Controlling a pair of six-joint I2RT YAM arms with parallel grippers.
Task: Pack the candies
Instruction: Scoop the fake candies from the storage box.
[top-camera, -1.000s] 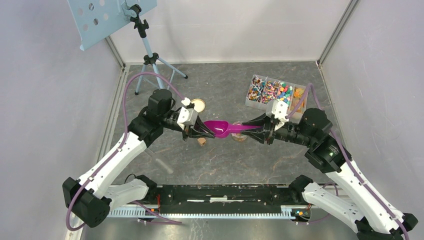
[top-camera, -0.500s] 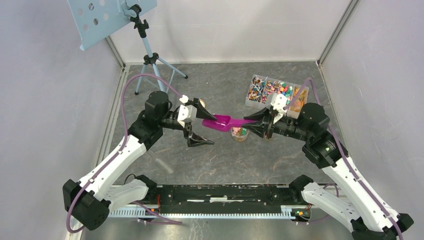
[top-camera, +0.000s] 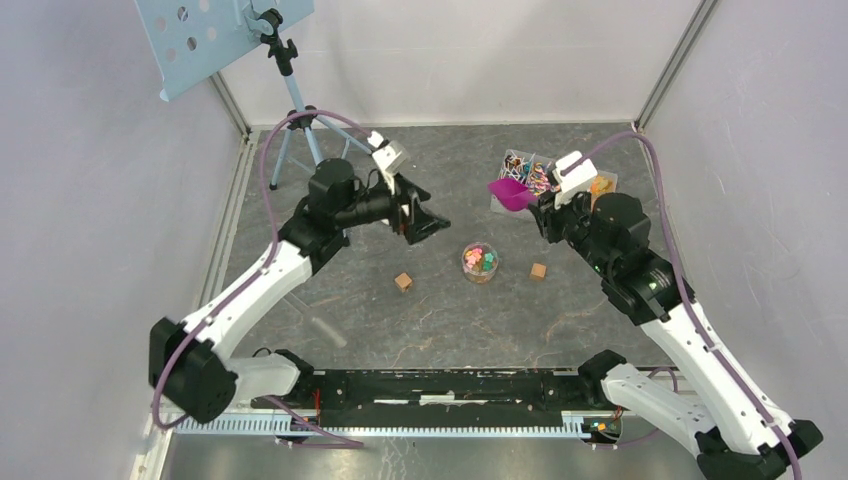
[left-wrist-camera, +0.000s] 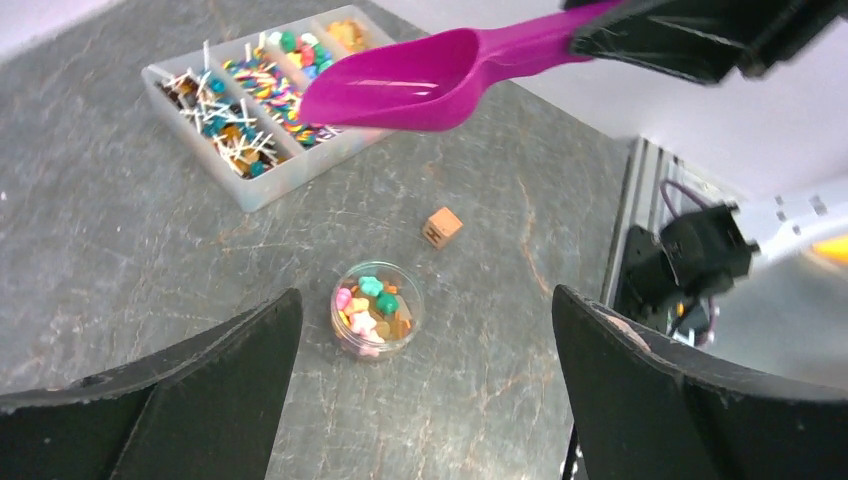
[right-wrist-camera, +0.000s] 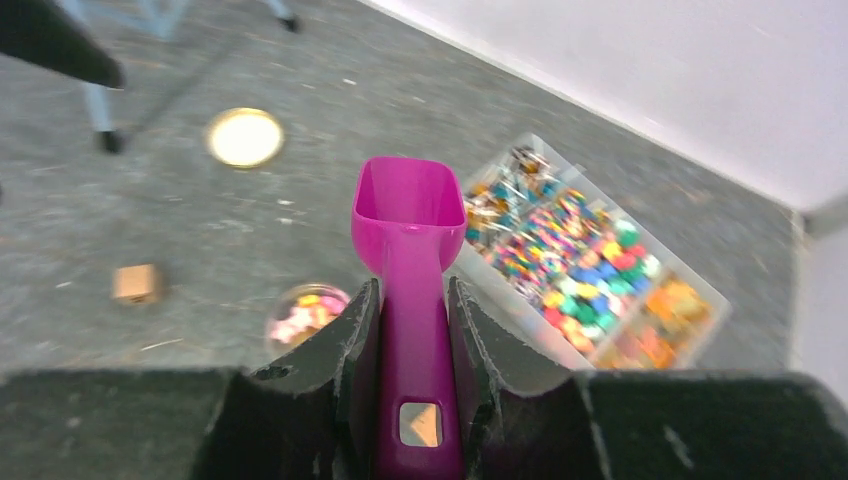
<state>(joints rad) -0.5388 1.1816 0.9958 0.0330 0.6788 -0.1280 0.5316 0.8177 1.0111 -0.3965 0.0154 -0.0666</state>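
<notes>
Around the middle of the table (top-camera: 440, 320): two small wooden cubes (top-camera: 403, 282) sit on the grey surface, one left, one right, well apart from each other.
Jar: a little clear jar (top-camera: 480, 261) stands upright between the cubes, touching neither, top uncovered.
Candies: a bunch of candies (left-wrist-camera: 372, 305) are in that jar, pink, green, yellow and orange. The rest are further back in the tray.
Left gripper: my left gripper (top-camera: 425, 215) is up in the air left of the jar, jaws spread wide with nothing in them. Its wrist cam looks down at the jar between the fingers (left-wrist-camera: 200, 370).
Right gripper: my right gripper (right-wrist-camera: 410, 330) is pinched tight on the handle of the scoop (right-wrist-camera: 405, 215), held up off the table.
Scoop: magenta plastic, bowl pointing away from my wrist. From above, the bowl hangs over the tray's near-left corner.
Tray: a clear divided tray (left-wrist-camera: 260, 190) lies behind the jar. White-stick sweets fill the left compartments, mixed colours the middle, orange ones the right end.
Lid: a round gold lid (right-wrist-camera: 245, 137) lies flat, well apart from the jar.
Way back: a tripod (top-camera: 300, 120) stands in the far-left corner, carrying a pale blue plate with holes.
</notes>
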